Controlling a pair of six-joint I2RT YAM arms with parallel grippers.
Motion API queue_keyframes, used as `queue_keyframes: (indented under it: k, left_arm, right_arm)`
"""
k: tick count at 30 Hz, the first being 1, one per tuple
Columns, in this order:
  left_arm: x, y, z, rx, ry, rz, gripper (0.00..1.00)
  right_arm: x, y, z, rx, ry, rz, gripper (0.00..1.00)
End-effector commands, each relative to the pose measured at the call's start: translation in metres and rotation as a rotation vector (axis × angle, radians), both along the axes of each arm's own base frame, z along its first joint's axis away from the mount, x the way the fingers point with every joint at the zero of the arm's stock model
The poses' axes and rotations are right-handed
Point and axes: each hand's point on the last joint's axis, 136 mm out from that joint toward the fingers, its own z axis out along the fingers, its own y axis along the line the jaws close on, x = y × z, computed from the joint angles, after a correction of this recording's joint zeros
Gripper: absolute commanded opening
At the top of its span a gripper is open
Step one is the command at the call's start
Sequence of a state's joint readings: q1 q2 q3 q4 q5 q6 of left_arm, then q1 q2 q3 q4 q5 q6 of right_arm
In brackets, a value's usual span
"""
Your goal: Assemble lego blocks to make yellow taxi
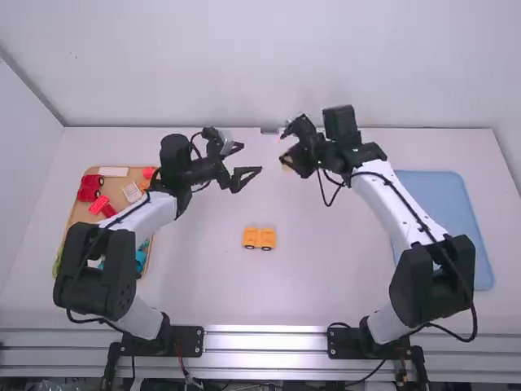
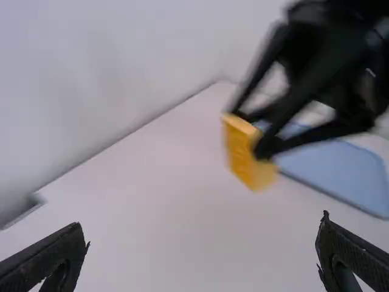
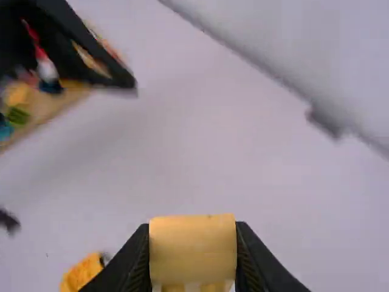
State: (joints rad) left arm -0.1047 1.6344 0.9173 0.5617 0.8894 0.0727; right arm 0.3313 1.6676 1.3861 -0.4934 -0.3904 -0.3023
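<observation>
Over the table's far middle, my right gripper (image 1: 295, 155) is shut on a yellow block (image 1: 285, 161). In the right wrist view the block (image 3: 192, 248) sits squeezed between the fingertips of my right gripper (image 3: 192, 249). The left wrist view shows the same block (image 2: 244, 152) clear of the table. My left gripper (image 1: 247, 164) is open, a short gap left of that block, facing it; in its wrist view my left gripper (image 2: 203, 243) has nothing between its widely parted fingers. An orange-yellow car base with dark wheels (image 1: 259, 238) rests on the table nearer the arms' bases.
At the left, a tan tray (image 1: 79, 213) holds red, white, green and blue pieces, partly under the left arm. A blue tray (image 1: 456, 220) lies at the right, beside and partly behind the right arm. The wall stands along the table's far edge.
</observation>
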Motion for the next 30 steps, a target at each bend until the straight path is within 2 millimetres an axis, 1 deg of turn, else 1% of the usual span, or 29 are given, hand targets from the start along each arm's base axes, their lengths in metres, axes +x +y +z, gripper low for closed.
queue_keyframes:
  k: [1, 2, 5, 6, 7, 9, 12, 14, 17, 20, 21, 22, 23, 24, 26, 28, 30]
  left_arm:
    - [0.015, 0.019, -0.001, 0.037, -0.026, 0.098, 0.99]
    - [0.016, 0.02, -0.001, 0.037, -0.026, 0.101, 0.99]
    - [0.021, 0.033, -0.001, 0.042, -0.03, 0.133, 0.99]
    - [0.021, 0.034, -0.001, 0.046, -0.035, 0.135, 0.99]
    - [0.022, 0.038, -0.002, 0.066, -0.059, 0.138, 0.99]
    - [0.024, 0.042, -0.002, 0.089, -0.087, 0.141, 0.99]
    - [0.027, 0.052, 0.001, 0.102, -0.117, 0.159, 0.99]
    - [0.028, 0.055, 0.0, 0.103, -0.116, 0.167, 0.99]
    - [0.029, 0.057, -0.001, 0.107, -0.109, 0.178, 0.99]
    - [0.032, 0.059, -0.003, 0.115, -0.103, 0.2, 0.99]
    - [0.032, 0.059, -0.003, 0.115, -0.103, 0.2, 0.99]
    - [0.033, 0.061, -0.003, 0.117, -0.101, 0.21, 0.99]
    - [0.033, 0.062, -0.004, 0.118, -0.099, 0.21, 0.99]
    - [0.032, 0.059, -0.005, 0.118, -0.096, 0.205, 0.99]
    - [0.032, 0.061, -0.005, 0.119, -0.091, 0.21, 0.99]
    - [0.032, 0.063, -0.006, 0.119, -0.086, 0.212, 0.99]
    - [0.032, 0.063, -0.007, 0.12, -0.081, 0.213, 0.99]
  right_arm:
    - [-0.003, -0.026, -0.007, -0.177, 0.035, -0.229, 0.12]
    - [-0.007, -0.027, -0.01, -0.186, 0.054, -0.236, 0.11]
    - [-0.04, -0.029, -0.044, -0.253, 0.256, -0.274, 0.12]
    - [-0.046, -0.03, -0.051, -0.263, 0.296, -0.29, 0.12]
    - [-0.056, -0.032, -0.061, -0.277, 0.371, -0.322, 0.12]
    - [-0.067, -0.037, -0.075, -0.302, 0.455, -0.37, 0.12]
    - [-0.086, -0.046, -0.106, -0.368, 0.626, -0.464, 0.11]
    - [-0.09, -0.046, -0.118, -0.385, 0.674, -0.487, 0.09]
    - [-0.096, -0.037, -0.142, -0.393, 0.752, -0.489, 0.06]
    - [-0.099, -0.031, -0.155, -0.38, 0.801, -0.48, 0.04]
    - [-0.099, -0.031, -0.155, -0.38, 0.801, -0.48, 0.04]
    - [-0.098, -0.033, -0.16, -0.384, 0.815, -0.532, 0.0]
    - [-0.097, -0.033, -0.161, -0.384, 0.815, -0.546, 0.0]
    - [-0.097, -0.04, -0.164, -0.4, 0.814, -0.609, 0.0]
    - [-0.096, -0.046, -0.165, -0.413, 0.808, -0.668, 0.0]
    - [-0.098, -0.053, -0.168, -0.427, 0.81, -0.754, 0.0]
    - [-0.102, -0.057, -0.17, -0.429, 0.821, -0.805, 0.0]
